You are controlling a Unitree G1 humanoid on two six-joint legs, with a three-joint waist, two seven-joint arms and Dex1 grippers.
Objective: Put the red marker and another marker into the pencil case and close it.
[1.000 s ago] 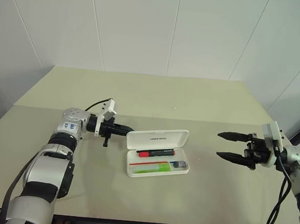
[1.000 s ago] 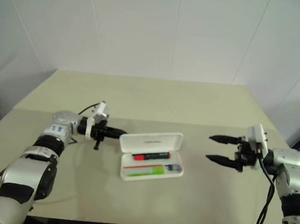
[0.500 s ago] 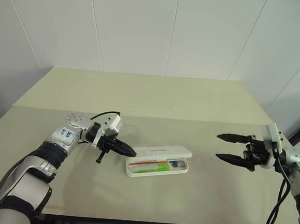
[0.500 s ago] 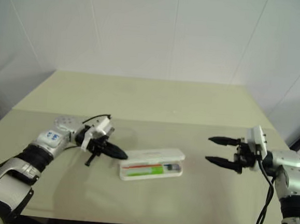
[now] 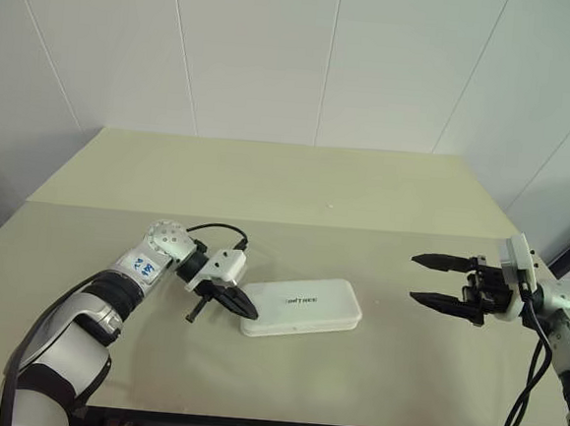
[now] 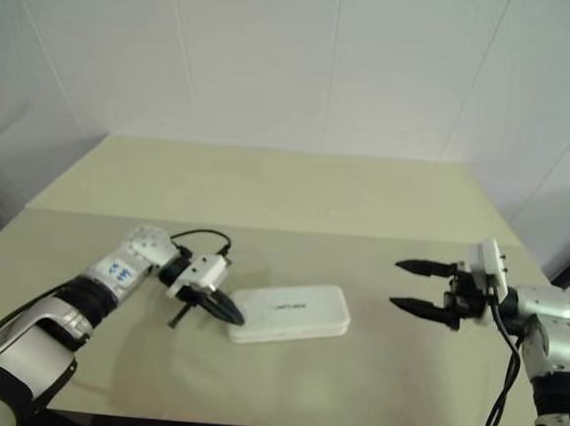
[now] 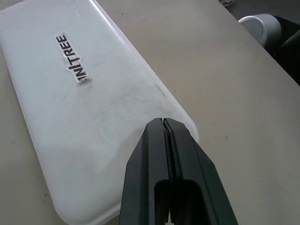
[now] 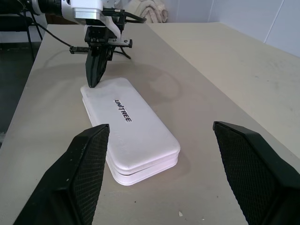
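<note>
The left gripper has its jaws clenched tight, the two black fingers pressed together with no gap between them and nothing gripped; the tip sits at the left end of the pencil case, over the lid's corner, and appears to touch it, though contact cannot be confirmed; the gripper angles downward toward the case. The right gripper has its jaws released and spread wide; it holds nothing and hovers above the worktop, well apart from the case on its right side, pointing toward it.

The pencil case lies shut and flat near the middle of the worktop; white, rounded, hinged lid down on the tray, dark lettering on the lid; the seam between lid and tray shows along the edge in the right wrist view. The red marker and the other marker cannot be seen with the lid down.

The worktop is a pale olive-beige surface, matte; a seam runs across it behind the case. Behind and to the sides stand white panelled walls with thin vertical joints; the room is evenly lit.
</note>
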